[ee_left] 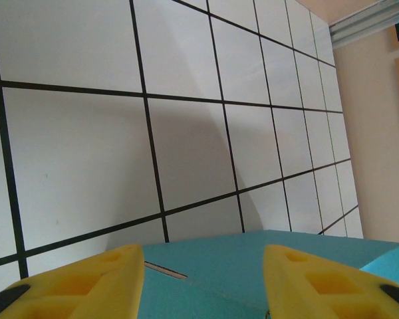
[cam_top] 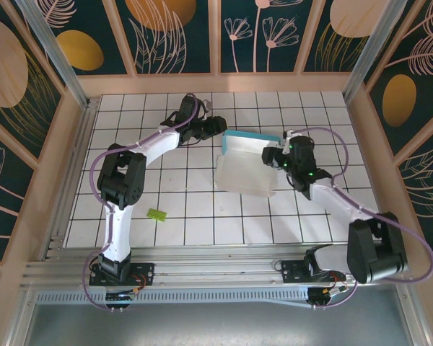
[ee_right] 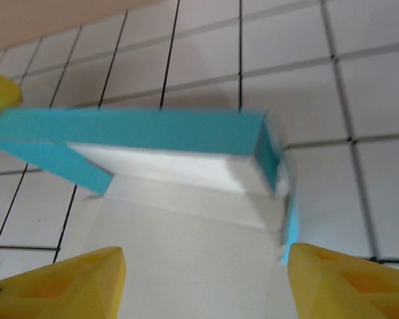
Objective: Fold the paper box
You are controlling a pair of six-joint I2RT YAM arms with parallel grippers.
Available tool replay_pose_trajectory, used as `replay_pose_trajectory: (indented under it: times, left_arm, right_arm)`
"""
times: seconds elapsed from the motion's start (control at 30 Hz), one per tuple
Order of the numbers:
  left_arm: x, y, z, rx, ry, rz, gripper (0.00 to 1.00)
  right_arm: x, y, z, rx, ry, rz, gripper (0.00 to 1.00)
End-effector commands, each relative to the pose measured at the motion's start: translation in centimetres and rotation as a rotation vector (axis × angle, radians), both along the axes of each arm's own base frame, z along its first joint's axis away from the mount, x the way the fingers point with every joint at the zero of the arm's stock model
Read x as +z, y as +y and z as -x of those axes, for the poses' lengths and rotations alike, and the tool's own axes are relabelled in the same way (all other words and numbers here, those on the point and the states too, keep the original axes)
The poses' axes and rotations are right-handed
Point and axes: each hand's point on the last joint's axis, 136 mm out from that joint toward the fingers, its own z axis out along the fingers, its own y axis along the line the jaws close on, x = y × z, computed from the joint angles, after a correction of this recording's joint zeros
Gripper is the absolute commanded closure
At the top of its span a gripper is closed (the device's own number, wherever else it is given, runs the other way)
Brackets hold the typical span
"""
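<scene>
- Cardboard first: the paper box [cam_top: 242,174] lies part-made on the table [cam_top: 202,225] between our two pincers. Its white floor [cam_top: 239,180] is flat, and one turquoise wall [cam_top: 249,137] stands along the edge beyond both sets of fingertips.
- Our left pincer [cam_top: 218,130] sits at the wall's left end. In its wrist view the turquoise face lies just past the fingertips and runs on behind one finger, so it is not pinched across. The jaws stand about half apart with nothing between the pads.
- We judge it is placed there as a backstop, steadying the raised wall while the other end is worked. Whether a finger actually touches the card we cannot tell.
- Our right pincer [cam_top: 271,155] is at the opposite end, well above the white floor. Its jaws are wide apart and hold nothing.
- From that pincer, the floor spreads between and under the fingertips and the wall stands straight ahead.
- A loose turquoise tab [ee_right: 60,163] leans inward ahead of its left finger.
- The blurred right corner [ee_right: 272,159] rises ahead of its right finger.
- We read the wide stance as readiness for the next flap, most likely at that corner, where the side looks only half raised.
- The risk, as we see it, is thin card springing back flat once nothing braces it.
- A small green scrap [cam_top: 156,213] lies well behind the left pincer, towards the arm bases, and plays no part.
</scene>
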Motion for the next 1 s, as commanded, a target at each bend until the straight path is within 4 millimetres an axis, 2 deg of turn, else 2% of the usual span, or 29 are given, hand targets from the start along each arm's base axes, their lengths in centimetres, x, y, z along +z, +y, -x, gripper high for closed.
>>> replay_pose_trajectory:
  times: [0.0, 0.07, 0.17, 0.23, 0.3, 0.37, 0.43, 0.7, 0.97]
  left_arm:
    - [1.3, -0.5, 0.5, -0.021, -0.005, 0.022, 0.5]
    - [1.3, -0.4, 0.5, -0.024, -0.007, 0.019, 0.5]
    - [1.3, -0.4, 0.5, -0.022, -0.007, 0.017, 0.5]
    - [1.3, -0.5, 0.5, -0.025, -0.007, 0.02, 0.5]
    - [1.3, -0.5, 0.6, -0.028, -0.006, 0.022, 0.5]
    - [1.4, -0.5, 0.7, -0.029, -0.008, 0.02, 0.5]
    - [1.6, -0.4, 0.6, -0.03, -0.015, 0.017, 0.5]
    - [1.4, -0.5, 0.6, -0.03, -0.008, 0.023, 0.5]
    - [1.4, -0.6, 0.5, -0.032, -0.009, 0.019, 0.5]
  right_arm:
    - [1.6, -2.5, 0.6, 0.085, -0.114, 0.095, 0.37]
    - [1.8, -4.2, 0.6, 0.114, -0.174, 0.157, 0.39]
    - [1.4, -4.8, 0.9, 0.231, -0.242, 0.226, 0.4]
    - [0.0, -5.5, 0.9, 0.285, -0.245, 0.291, 0.41]
    - [-1.6, -6.7, 0.0, 0.269, -0.198, 0.343, 0.41]
    - [-2.9, -7.0, -1.0, 0.288, -0.149, 0.358, 0.45]
    - [-3.7, -6.6, -1.8, 0.33, -0.129, 0.355, 0.48]
    - [-4.4, -4.1, -4.0, 0.454, -0.161, 0.298, 0.54]
    - [-5.8, -1.7, -4.6, 0.567, -0.136, 0.289, 0.55]
